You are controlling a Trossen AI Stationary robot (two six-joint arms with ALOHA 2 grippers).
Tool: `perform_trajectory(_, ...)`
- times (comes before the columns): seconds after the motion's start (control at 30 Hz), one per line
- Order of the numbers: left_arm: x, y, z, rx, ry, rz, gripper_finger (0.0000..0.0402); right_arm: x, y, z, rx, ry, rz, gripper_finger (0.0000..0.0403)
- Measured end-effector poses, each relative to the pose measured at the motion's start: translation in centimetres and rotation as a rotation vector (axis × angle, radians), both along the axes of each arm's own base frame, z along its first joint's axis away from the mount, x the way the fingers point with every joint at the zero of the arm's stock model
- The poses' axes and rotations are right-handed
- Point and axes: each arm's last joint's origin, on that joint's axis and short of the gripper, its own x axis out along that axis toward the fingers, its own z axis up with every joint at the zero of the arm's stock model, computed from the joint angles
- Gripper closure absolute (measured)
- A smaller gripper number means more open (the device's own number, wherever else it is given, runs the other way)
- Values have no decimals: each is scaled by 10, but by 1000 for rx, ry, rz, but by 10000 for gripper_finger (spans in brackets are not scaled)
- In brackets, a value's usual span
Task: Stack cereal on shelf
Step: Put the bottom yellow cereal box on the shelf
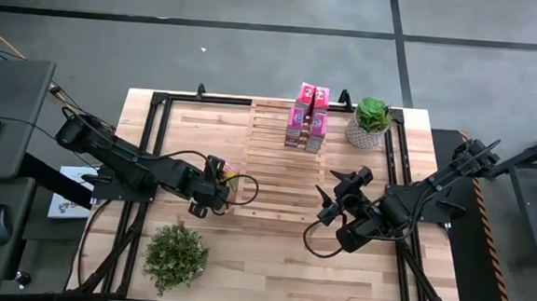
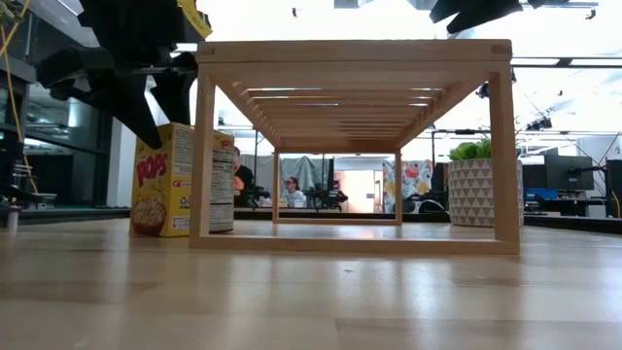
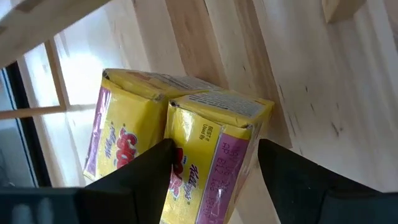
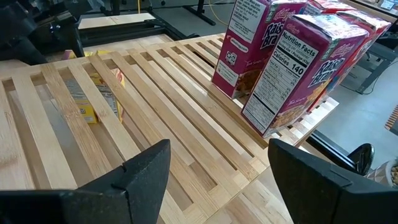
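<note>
The shelf (image 1: pixel 286 161), a pale slatted rack, stands mid-table. Several pink cereal boxes (image 1: pixel 308 116) stand upright on its far end, also in the right wrist view (image 4: pixel 292 62). Two yellow cereal boxes (image 1: pixel 232 178) stand upright on the table at the shelf's left edge (image 2: pixel 175 180). My left gripper (image 1: pixel 212 189) is open above them, pointing down, its fingers on either side of the top of one yellow box (image 3: pixel 214 155). My right gripper (image 1: pixel 338 200) is open and hovers by the shelf's right side, holding nothing. My left gripper comes from above and stands open astride the top end of the yellow box (image 3: pixel 217 115) nearer to it. The box stands upright on the table. I cannot tell whether either finger (image 3: pixel 292 180) touches it.
A green plant in a white patterned pot (image 1: pixel 370 122) stands at the shelf's far right corner. A leafy plant (image 1: pixel 176 254) sits near the table's near left edge. Black frame rails (image 1: pixel 148 134) run along both table sides. People (image 2: pixel 290 192) sit in the room beyond.
</note>
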Motion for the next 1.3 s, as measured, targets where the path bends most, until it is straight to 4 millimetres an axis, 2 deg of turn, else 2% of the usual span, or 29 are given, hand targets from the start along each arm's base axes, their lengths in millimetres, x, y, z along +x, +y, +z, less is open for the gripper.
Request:
perform_trajectory(0.17, -3, -3, 2, -10, 24, 2, 176, 0, 0, 0, 0, 0, 0, 139)
perform_trajectory(0.27, -4, -8, 11, -27, 55, -20, 176, 0, 0, 0, 0, 0, 0, 139)
perform_trajectory(0.47, 2, -16, 31, -48, -3, -45, 176, 0, 0, 0, 0, 0, 0, 139)
perform_trajectory(0.87, 5, -8, 31, -85, -12, 21, 176, 0, 0, 0, 3, 2, 2, 139)
perform_trajectory(1.3, 5, -11, 31, -184, -15, 75, 176, 0, 0, 0, 3, 2, 1, 139)
